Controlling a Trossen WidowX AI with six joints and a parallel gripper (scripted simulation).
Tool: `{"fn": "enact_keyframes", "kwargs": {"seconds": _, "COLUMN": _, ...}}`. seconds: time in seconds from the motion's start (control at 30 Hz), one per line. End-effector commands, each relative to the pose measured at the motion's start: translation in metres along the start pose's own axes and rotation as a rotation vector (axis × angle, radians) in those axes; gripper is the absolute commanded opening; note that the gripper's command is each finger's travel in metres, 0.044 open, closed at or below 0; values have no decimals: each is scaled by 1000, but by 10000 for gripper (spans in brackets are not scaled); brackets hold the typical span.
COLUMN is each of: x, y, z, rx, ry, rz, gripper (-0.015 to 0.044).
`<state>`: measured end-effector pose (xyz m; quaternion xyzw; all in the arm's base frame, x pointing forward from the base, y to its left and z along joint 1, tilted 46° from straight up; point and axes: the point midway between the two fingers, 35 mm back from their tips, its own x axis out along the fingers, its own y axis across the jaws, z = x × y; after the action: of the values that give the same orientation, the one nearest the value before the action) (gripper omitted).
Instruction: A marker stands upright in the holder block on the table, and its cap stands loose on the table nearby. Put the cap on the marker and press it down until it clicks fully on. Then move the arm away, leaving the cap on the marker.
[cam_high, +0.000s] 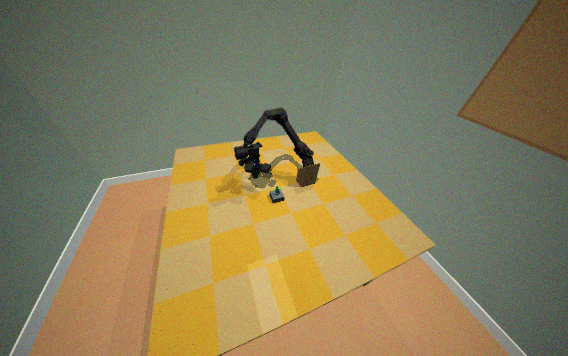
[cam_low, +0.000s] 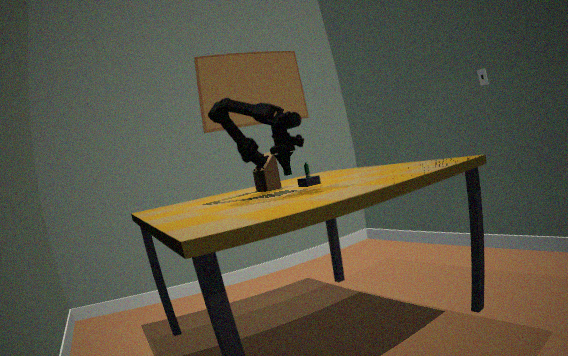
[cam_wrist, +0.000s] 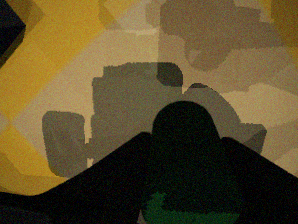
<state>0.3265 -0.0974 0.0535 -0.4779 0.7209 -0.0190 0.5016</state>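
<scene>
Fingers pinching the green cap (cam_wrist: 185, 169), lifted off the counter (cam_low: 400, 180). Marker (cam_low: 306, 169) waits upright in its block (cam_low: 309, 181) at the arm's four o'clock, ready for capping from above.

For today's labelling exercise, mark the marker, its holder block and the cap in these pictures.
marker (cam_low: 306, 168): exterior view, on its green upright body.
holder block (cam_low: 309, 181): exterior view, on the dark side face.
cap (cam_wrist: 186, 163): wrist view, on its dark body between the end effector's fingers.
</scene>
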Motion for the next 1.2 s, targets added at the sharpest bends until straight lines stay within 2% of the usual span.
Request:
{"fn": "enact_keyframes", "kwargs": {"seconds": 0.0, "x": -4, "y": 12, "z": 8, "rx": -8, "ry": -7, "rz": 8, "gripper": 0}}
{"fn": "enact_keyframes", "kwargs": {"seconds": 1.17, "x": -42, "y": 131, "z": 50, "rx": -7, "ry": -12, "rz": 28, "gripper": 0}}
